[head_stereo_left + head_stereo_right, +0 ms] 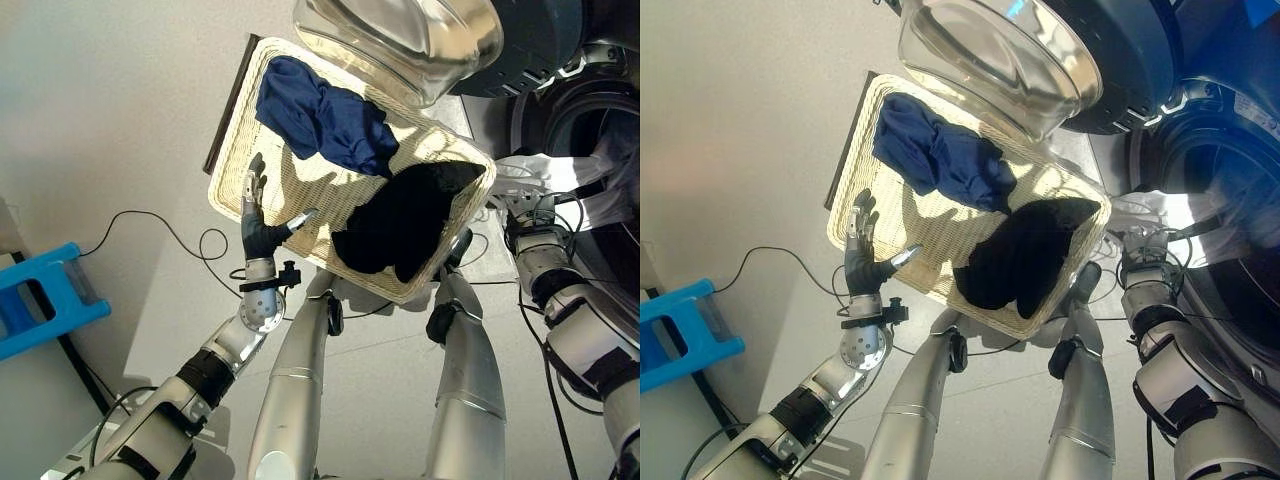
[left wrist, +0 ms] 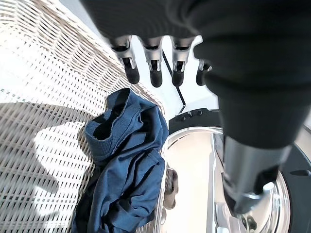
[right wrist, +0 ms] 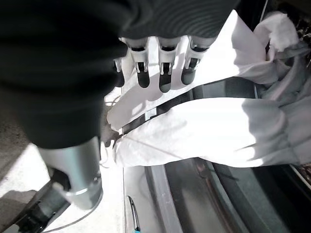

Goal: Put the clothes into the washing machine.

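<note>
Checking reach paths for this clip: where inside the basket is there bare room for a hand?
Bare wicker of the basket lies beside the left hand, between the blue garment and the black garment. The far rim and right corner are crowded.

Silver-grey arms; dark ribbed wrist covers; dark fingertips (image 2: 156,77).

A home laundry corner: a dark front-loading washing machine (image 1: 1230,200) stands with its round glass-domed door (image 1: 1000,60) swung open, and just beside that door a pale woven wicker laundry basket (image 1: 240,160) sits on a dark-edged stand above a plain grey floor (image 1: 100,120).
</note>
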Tool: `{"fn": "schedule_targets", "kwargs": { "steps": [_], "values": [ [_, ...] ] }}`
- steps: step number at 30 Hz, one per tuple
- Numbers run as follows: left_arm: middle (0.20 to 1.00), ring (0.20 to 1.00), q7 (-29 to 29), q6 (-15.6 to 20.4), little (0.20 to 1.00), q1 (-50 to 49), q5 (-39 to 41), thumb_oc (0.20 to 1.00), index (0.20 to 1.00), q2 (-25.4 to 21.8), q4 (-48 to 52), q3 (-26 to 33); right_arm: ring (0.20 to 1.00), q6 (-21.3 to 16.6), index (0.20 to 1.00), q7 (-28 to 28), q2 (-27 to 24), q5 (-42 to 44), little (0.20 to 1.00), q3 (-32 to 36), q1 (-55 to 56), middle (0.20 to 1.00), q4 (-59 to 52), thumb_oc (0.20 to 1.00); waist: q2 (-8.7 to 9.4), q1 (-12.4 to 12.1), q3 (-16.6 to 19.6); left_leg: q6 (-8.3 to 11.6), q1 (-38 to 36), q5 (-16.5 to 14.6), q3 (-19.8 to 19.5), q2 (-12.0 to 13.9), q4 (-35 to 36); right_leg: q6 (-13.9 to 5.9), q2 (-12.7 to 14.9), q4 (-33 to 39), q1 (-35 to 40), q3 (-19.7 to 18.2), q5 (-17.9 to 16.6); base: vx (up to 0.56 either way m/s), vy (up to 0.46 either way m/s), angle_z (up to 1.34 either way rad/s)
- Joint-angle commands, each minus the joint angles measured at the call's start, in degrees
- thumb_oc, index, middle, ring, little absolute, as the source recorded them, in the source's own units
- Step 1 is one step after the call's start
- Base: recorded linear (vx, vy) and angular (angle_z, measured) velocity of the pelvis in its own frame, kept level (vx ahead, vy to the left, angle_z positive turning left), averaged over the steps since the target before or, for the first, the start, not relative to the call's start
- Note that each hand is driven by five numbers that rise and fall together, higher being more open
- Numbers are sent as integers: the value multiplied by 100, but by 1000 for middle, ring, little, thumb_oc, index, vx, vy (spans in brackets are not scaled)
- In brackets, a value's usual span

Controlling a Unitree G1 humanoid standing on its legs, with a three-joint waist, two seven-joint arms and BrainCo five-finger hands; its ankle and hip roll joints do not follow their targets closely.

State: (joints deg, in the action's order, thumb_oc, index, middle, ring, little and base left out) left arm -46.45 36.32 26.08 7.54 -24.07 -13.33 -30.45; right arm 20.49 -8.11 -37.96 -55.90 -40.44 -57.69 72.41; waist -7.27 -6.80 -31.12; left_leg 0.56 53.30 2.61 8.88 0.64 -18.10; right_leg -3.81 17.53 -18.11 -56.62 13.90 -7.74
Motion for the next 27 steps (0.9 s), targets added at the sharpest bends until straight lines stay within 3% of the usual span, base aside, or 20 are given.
{"fn": "schedule_targets", "kwargs": {
  "steps": [1, 5, 9, 17, 19, 20, 26, 27],
  "values": [
    [1000, 1000, -36, 162, 1000, -226, -133, 1000, 1000, 75, 563, 180, 1000, 1022, 1000, -9, -826, -222, 1000, -51, -267, 1000, 424, 1000, -594, 25, 132, 327, 193, -54, 168, -182, 111, -530, -113, -293, -372, 285, 4, 0, 0, 0],
    [1000, 1000, -64, 104, 1000, -310, -194, 1000, 1000, 96, 660, 191, 1000, 1267, 1000, -338, -937, -668, 1000, 2, -307, 1000, 386, 1000, -580, 33, 132, 331, 147, -53, 183, -160, 153, -534, -132, -302, -330, 300, 34, 2, 2, 2],
    [1000, 1000, -80, 94, 1000, -339, -167, 1000, 1000, 65, 707, 190, 1000, 1273, 1000, -501, -995, -847, 1000, 53, -279, 1000, 335, 1000, -569, 44, 132, 334, 129, -50, 205, -141, 168, -536, -136, -291, -309, 312, 39, 1, 0, 1],
    [1000, 1000, -160, 74, 1000, -384, -139, 1000, 1000, -19, 783, 179, 1000, 1166, 1000, -164, -1125, -1613, 1000, -7, -317, 1000, 115, 1000, -525, 65, 132, 335, 99, -39, 230, -114, 191, -524, -164, -309, -288, 320, 60, 0, 0, 0],
    [1000, 1000, -137, 80, 1000, -392, -110, 1000, 1000, -60, 779, 208, 1000, 1233, 1000, 576, -1115, -1648, 1000, -97, -320, 1000, 17, 1000, -508, 55, 132, 337, 103, -36, 225, -107, 193, -517, -171, -325, -287, 332, 77, 0, 0, 0],
    [1000, 1000, -137, 80, 1000, -392, -110, 1000, 1000, -60, 779, 209, 1000, 1233, 1000, 581, -1115, -1653, 1000, -97, -319, 1000, 14, 1000, -508, 55, 132, 337, 103, -36, 225, -107, 193, -517, -171, -324, -287, 332, 77, 0, 0, 0],
    [1000, 1000, -27, 146, 1000, -452, 49, 1000, 1000, -148, 800, 314, 1000, 1137, 1000, 2077, -1091, -1397, 1000, -188, -211, 1000, 78, 1000, -518, 27, 132, 340, 120, -33, 226, -94, 190, -491, -151, -344, -306, 354, 98, 0, 0, 0],
    [1000, 1000, -4, 152, 1000, -460, 67, 1000, 1000, -167, 823, 325, 918, 1146, 918, 2138, -1086, -1314, 918, -191, -201, 918, 83, 918, -523, 22, 132, 342, 135, -36, 217, -94, 179, -491, -144, -349, -318, 352, 97, 0, 0, 0]
  ]
}}
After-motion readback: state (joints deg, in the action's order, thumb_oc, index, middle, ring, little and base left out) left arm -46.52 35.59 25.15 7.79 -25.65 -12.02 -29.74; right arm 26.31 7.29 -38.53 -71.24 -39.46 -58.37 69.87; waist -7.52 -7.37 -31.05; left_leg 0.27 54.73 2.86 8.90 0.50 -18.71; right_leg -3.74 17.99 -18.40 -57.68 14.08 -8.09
